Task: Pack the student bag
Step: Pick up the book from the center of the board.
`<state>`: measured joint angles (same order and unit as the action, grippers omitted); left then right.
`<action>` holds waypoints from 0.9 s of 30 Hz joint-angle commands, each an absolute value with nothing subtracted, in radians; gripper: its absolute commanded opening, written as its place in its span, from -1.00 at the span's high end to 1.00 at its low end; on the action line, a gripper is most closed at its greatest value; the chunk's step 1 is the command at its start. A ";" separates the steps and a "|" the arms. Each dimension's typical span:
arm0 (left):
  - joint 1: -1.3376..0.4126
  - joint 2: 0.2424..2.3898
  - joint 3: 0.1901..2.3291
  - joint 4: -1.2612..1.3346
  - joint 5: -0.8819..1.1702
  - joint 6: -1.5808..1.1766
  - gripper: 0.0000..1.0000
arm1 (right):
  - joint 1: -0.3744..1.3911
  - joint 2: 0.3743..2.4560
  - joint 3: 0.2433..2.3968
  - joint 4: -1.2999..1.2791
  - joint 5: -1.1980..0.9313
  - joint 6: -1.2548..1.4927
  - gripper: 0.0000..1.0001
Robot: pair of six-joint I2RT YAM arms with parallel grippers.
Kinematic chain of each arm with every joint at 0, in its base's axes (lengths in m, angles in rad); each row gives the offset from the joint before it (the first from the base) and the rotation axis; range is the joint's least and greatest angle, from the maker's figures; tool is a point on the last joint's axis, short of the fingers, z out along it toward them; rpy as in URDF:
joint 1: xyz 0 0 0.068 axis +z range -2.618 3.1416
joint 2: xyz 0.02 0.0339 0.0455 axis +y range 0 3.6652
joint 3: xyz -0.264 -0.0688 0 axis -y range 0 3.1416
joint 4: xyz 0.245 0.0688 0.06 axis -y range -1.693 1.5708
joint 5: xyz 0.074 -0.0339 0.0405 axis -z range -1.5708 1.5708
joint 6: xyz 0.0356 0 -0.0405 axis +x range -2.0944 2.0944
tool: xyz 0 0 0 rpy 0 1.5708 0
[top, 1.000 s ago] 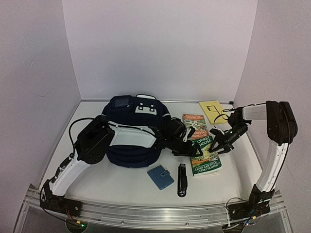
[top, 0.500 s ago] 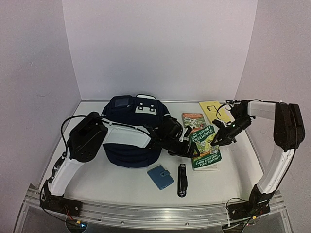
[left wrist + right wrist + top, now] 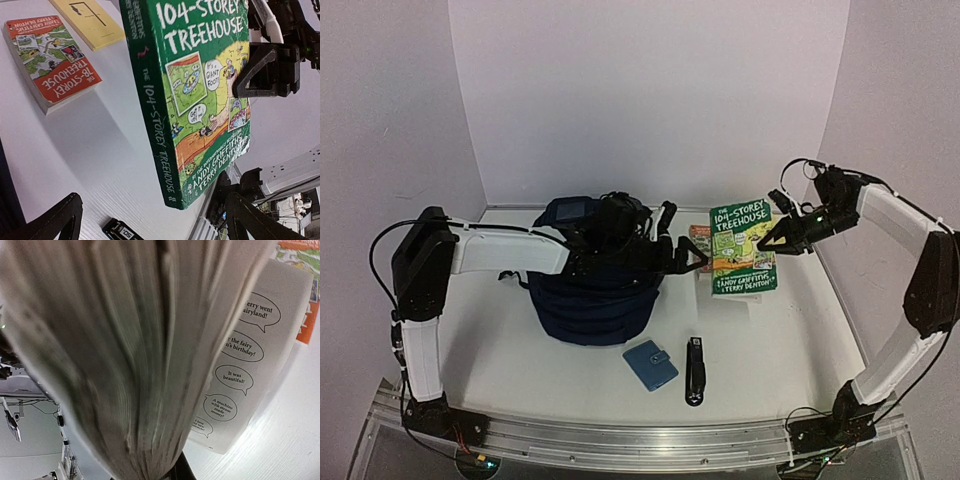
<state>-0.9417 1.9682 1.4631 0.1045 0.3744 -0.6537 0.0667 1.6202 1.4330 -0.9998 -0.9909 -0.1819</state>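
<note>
Clenched on the right-hand edge of the green book (image 3: 744, 246), the right claw (image 3: 775, 239) holds it upright, clear of the white table (image 3: 520, 385), with the cover facing the near edge. In the left wrist view one black finger (image 3: 260, 67) of that claw presses on the front cover beside the cartoon panels. The right wrist view is almost filled by blurred page edges (the fingers are barely visible there). The left claw (image 3: 683, 256) stands wide open, gripping nothing, its two fingers spread just left of the green book and pointing toward it.

The student bag (image 3: 588, 302) sits left of centre on the table, a dark navy mound with the left arm stretched across its top. It does not touch the green book. An orange book (image 3: 50, 55) lies flat on the table behind and below the held one, partly hidden by it from above. A yellow pad (image 3: 87, 17) lies flat beyond the orange book, near the back wall. A light-blue wallet (image 3: 650, 364) rests on the table just in front of the bag. Beside the wallet, to its right and apart from it, lies a slim black object (image 3: 695, 370) (I cannot tell what it is).
</note>
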 commanded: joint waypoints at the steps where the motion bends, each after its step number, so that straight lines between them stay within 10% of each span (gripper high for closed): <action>1: -0.950 1.911 1.407 0.288 0.506 -0.720 -0.99 | 0.129 1.530 1.499 -0.996 -1.125 -0.166 1.00; 8: -0.948 1.914 1.364 0.509 0.659 -0.817 -0.85 | 0.247 1.490 1.523 -0.994 -1.081 -0.181 1.00; 21: -0.948 1.878 1.215 0.871 0.744 -0.946 0.10 | 0.363 1.563 1.591 -0.981 -1.080 -0.201 1.00; 27: -0.948 1.857 1.166 0.934 0.716 -0.964 -0.11 | 0.378 1.595 1.606 -0.965 -1.079 -0.209 1.00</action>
<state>-0.9309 1.9421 1.1787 0.7927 0.6877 -0.9306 0.3488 1.5749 1.5512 -1.0395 -0.9994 -0.1735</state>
